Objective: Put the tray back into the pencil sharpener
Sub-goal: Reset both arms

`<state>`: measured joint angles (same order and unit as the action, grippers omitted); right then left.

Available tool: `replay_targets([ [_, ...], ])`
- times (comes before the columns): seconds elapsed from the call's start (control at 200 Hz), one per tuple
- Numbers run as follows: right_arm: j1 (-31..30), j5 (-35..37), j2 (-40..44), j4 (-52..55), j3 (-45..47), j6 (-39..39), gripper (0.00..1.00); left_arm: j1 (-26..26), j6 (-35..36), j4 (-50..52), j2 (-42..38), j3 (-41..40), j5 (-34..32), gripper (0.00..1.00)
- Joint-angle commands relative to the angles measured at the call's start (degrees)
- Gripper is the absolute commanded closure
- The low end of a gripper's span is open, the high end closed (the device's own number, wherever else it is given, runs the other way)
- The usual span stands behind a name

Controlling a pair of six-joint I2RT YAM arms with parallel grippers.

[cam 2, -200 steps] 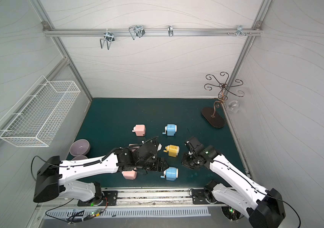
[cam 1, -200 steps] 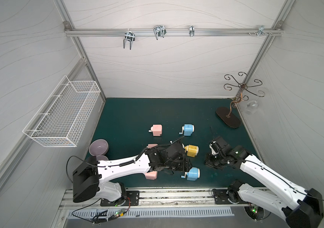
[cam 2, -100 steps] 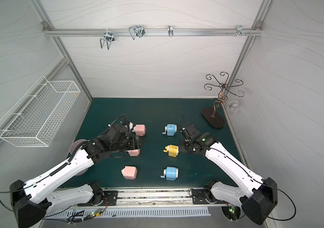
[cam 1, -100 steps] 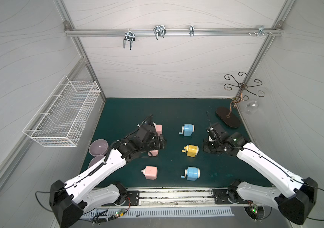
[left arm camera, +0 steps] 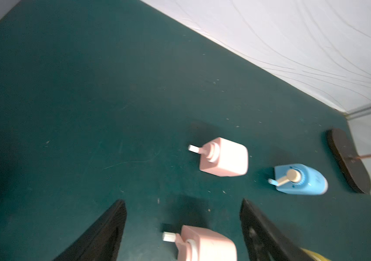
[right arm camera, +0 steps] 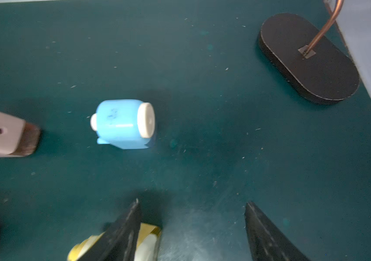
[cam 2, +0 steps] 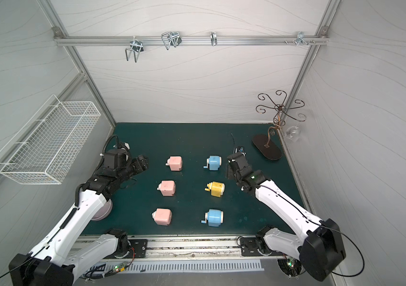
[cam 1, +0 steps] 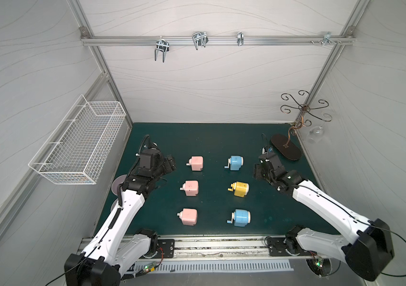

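L claw (left arm camera: 182,200) & R claw (right arm camera: 192,202) both spread wide, empty; arms stretched fwd, well apart.

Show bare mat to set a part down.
Free: the mat strip between the back wall and the far pink sharpener and far blue sharpener; also the patch between the near blue sharpener and right arm. Crowded: the middle, around the yellow sharpener.

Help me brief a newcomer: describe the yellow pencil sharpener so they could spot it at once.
On the dark green mat, look to the side with the black oval stand base. The column of three nearest that base has the yellow sharpener in the middle. It alone is yellow, standing between two blue sharpeners.
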<state>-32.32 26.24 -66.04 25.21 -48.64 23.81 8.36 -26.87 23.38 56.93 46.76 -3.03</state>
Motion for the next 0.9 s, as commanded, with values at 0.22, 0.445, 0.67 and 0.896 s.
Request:
replay_targets([
  [0.22,15.97,1.6,-1.71,-22.43,8.29,-14.48,0.14,-8.36,-0.12,-24.56,0.74,-14.09,-5.97,0.18],
  [0.445,21.18,2.21,-8.53,-44.52,18.28,-14.51,0.13,-8.36,1.67,-36.98,4.93,-20.52,-13.41,0.2],
  [0.67,22.09,2.19,-15.87,-65.91,24.85,-19.28,0.12,-8.36,8.46,-52.05,5.24,-26.58,-20.19,0.2],
  [0.896,25.2,-6.11,-19.5,-77.43,28.82,-20.05,0.15,-8.36,14.36,-68.35,15.12,-31.78,-23.82,0.19],
])
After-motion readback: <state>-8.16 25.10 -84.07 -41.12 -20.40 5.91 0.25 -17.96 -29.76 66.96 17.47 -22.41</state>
